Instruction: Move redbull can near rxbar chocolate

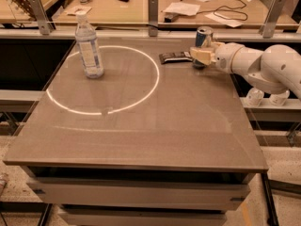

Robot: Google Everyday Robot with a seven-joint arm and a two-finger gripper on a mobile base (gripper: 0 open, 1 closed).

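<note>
The redbull can stands upright at the far right of the table, its silver top and blue side showing above my gripper. My gripper is at the can's lower part and hides it. The rxbar chocolate, a flat dark bar, lies on the table just left of the can and the gripper, almost touching them. My white arm reaches in from the right.
A clear plastic water bottle stands at the far left on a bright ring of light on the table. Metal posts and a rail run along the far edge. A cluttered wooden desk lies beyond.
</note>
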